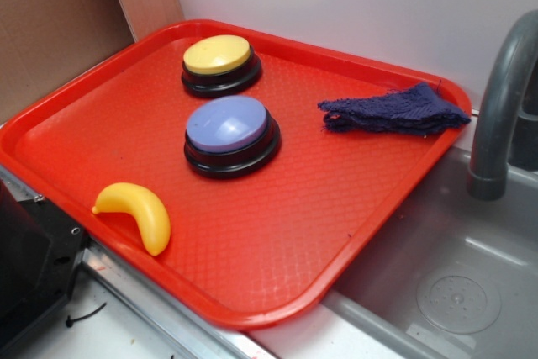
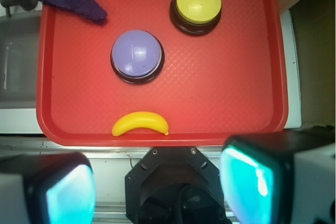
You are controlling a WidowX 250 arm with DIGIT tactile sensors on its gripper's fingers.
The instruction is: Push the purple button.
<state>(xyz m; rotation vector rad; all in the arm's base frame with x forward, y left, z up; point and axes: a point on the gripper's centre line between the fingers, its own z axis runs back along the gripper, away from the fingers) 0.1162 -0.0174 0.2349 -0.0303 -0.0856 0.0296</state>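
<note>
The purple button point(image 1: 229, 129), a large round dome on a glossy black base, sits near the middle of the red tray point(image 1: 277, 250). In the wrist view it point(image 2: 136, 55) lies left of the tray's centre. My gripper point(image 2: 160, 187) is open and empty, its two teal-padded fingers point(image 2: 249, 184) wide apart at the bottom of the wrist view. It hangs high above the robot base, outside the tray's near edge and well away from the button. The gripper does not show in the exterior view.
A yellow-topped button point(image 1: 220, 63) point(image 2: 197, 6) stands behind the purple one. A yellow toy banana point(image 1: 139, 213) point(image 2: 139, 123) lies near the tray's front edge. A dark blue cloth point(image 1: 395, 110) point(image 2: 73, 0) lies at a tray corner. A grey sink point(image 1: 458, 283) with a faucet point(image 1: 500, 107) adjoins the tray.
</note>
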